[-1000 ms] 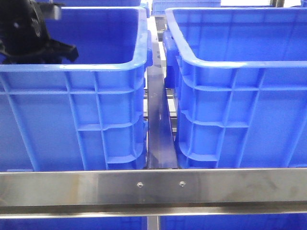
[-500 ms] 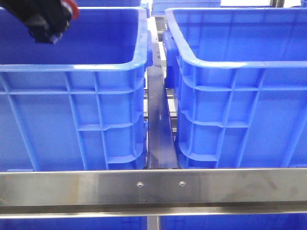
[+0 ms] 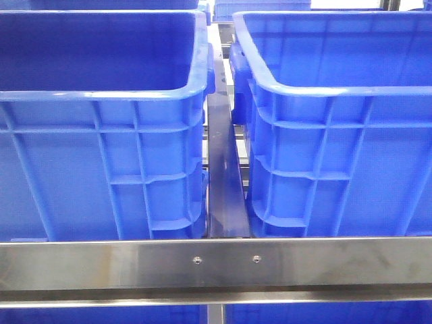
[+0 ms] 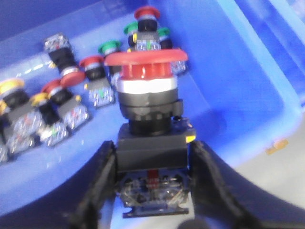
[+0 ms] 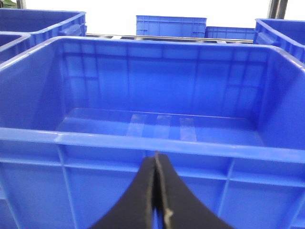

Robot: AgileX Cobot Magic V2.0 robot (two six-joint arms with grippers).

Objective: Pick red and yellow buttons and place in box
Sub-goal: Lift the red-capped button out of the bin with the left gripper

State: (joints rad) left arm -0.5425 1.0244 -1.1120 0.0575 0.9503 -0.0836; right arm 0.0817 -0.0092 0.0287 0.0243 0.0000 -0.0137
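In the left wrist view my left gripper (image 4: pixel 152 153) is shut on a red button (image 4: pixel 145 71), a black body with a wide red mushroom cap. It hangs above a blue crate (image 4: pixel 224 62) whose floor holds several more buttons: red-capped ones (image 4: pixel 90 62) and yellow-capped ones (image 4: pixel 10 88). My right gripper (image 5: pixel 156 160) is shut with nothing in it, just outside the near rim of an empty blue box (image 5: pixel 157 143). The front view shows the same two crates side by side, left (image 3: pixel 101 94) and right (image 3: pixel 324 88), with neither gripper in it.
Green-capped buttons (image 4: pixel 109 46) lie among the others in the crate. A steel rail (image 3: pixel 216 260) crosses in front of both crates, and a narrow gap with a metal bar (image 3: pixel 221 169) separates them. More blue crates (image 5: pixel 170 25) stand behind.
In the front view the left arm rose from inside the left crate toward the upper left, carrying something red-capped, and has now left that view. Both crates stayed put.
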